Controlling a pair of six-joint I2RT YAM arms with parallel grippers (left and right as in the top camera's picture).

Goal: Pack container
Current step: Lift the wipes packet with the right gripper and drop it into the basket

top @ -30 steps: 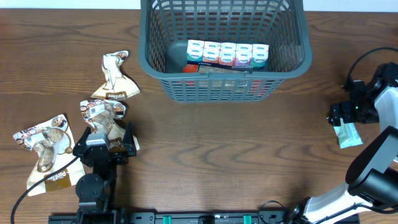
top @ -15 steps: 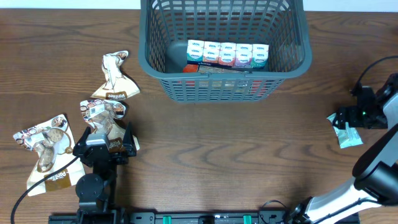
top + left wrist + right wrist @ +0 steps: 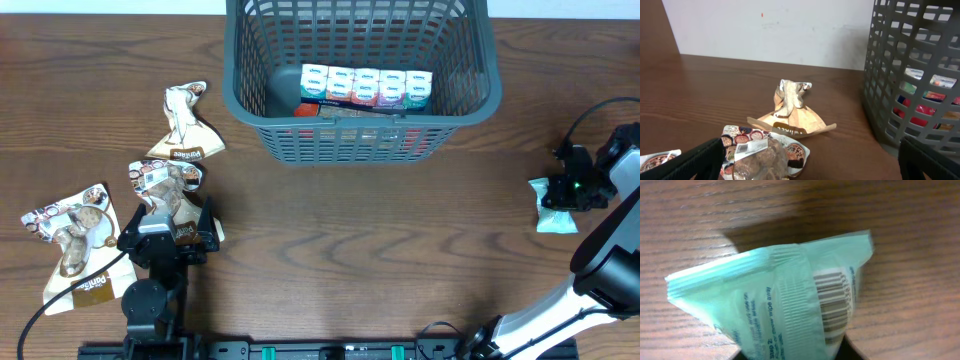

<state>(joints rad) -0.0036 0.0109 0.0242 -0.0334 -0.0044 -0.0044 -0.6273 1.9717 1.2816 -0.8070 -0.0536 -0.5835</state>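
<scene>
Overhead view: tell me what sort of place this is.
Probably a robotics lab bench: wooden table by a plain white wall, robot arms at its edge, mesh container and snack packets laid out.

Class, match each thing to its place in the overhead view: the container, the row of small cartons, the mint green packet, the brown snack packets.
Things:
1. container
2. row of small cartons
3. mint green packet
4. brown snack packets

Places:
A. on the table, left side
B. on the table, right side
C. inside the container
D. top centre of the view

Pairs: 1-D, 2-C, 3-B, 4-A
</scene>
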